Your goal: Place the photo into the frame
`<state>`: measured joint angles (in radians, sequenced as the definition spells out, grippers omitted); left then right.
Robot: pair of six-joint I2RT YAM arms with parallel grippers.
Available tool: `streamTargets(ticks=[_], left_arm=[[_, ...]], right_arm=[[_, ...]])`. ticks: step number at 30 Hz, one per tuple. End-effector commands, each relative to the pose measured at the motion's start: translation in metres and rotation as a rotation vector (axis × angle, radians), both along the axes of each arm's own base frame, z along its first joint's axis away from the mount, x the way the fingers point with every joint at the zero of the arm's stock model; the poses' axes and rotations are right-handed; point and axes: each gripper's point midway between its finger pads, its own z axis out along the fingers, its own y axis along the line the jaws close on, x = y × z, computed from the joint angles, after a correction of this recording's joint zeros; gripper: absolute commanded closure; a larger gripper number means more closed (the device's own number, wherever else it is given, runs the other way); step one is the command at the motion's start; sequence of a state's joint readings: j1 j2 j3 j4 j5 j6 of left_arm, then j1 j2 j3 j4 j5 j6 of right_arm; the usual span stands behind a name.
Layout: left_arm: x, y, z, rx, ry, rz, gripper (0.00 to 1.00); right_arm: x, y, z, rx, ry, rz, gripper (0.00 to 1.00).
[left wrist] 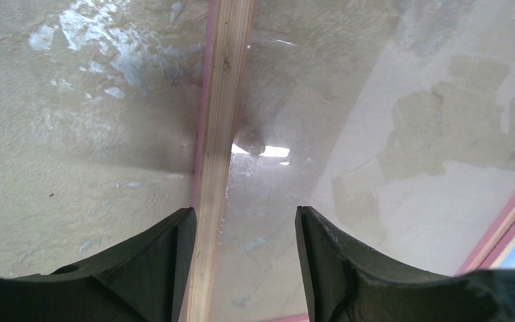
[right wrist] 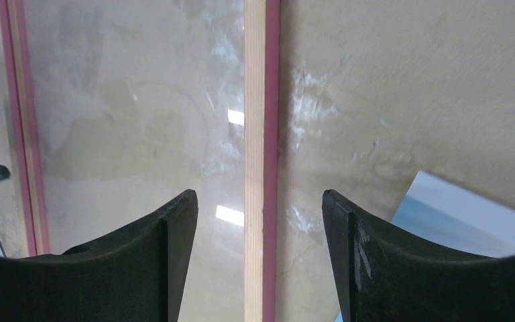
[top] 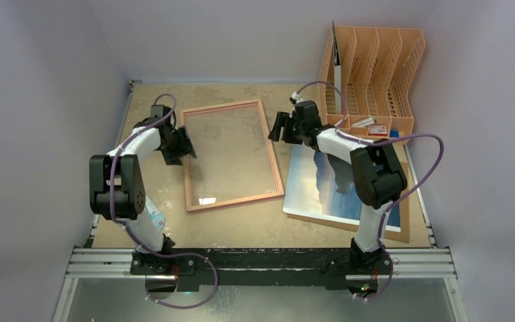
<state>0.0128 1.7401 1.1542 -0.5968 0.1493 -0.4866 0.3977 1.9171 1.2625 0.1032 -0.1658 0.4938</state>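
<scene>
1. The frame (top: 236, 200) lies flat in the middle of the table with its pale wood side up. The photo (top: 312, 188) lies picture side up just right of the frame on a brown backing sheet (top: 404, 221), partly hidden under the right arm.
2. The left gripper (top: 186, 146) hangs over the frame's left rail with its fingers apart. The rail runs between them and nothing is clamped.
3. The right gripper (top: 276, 127) sits at the frame's right rail near the far corner, also spread, straddling the rail without pinching it.
4. The frame looks stiff and fairly light, but its clear pane (left wrist: 389, 134) is probably fragile and slick. It is best held by the wooden rails, never by the pane.
5. The photo is likely thin, limp and easily creased. Its white border, along its front and back edges, is the safest place to lift it.
6. The top view alone shows the whole layout, including the orange file rack (top: 375, 67) beyond the frame's far right corner.
7. The wrist views alone show the wood grain and the pink front edge. The right gripper's fingers do not touch its rail. Whether the left gripper's left finger touches the other rail cannot be told.
</scene>
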Motion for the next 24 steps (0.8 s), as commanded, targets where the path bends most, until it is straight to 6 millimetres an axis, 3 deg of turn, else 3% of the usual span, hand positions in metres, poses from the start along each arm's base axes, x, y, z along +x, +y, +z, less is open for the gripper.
streamTargets(ticks=[1,6,11,18,24], left_arm=[[0.007,0.002,0.04,0.006,-0.114,0.003,0.41],[-0.009,0.004,0.036,0.01,-0.111,0.024,0.4],[-0.02,0.009,0.013,0.033,-0.073,0.067,0.41],[-0.011,0.003,-0.003,-0.003,-0.065,0.077,0.42],[0.008,-0.006,-0.001,-0.061,-0.085,0.075,0.43]], right_arm=[[-0.021,0.001,0.008,-0.018,-0.021,0.044,0.29],[-0.049,0.007,-0.009,-0.01,0.033,0.088,0.29],[-0.077,0.02,-0.016,0.028,0.079,0.16,0.29],[-0.095,0.025,-0.026,0.045,0.124,0.181,0.29],[-0.106,0.049,-0.02,0.126,0.142,0.257,0.34]])
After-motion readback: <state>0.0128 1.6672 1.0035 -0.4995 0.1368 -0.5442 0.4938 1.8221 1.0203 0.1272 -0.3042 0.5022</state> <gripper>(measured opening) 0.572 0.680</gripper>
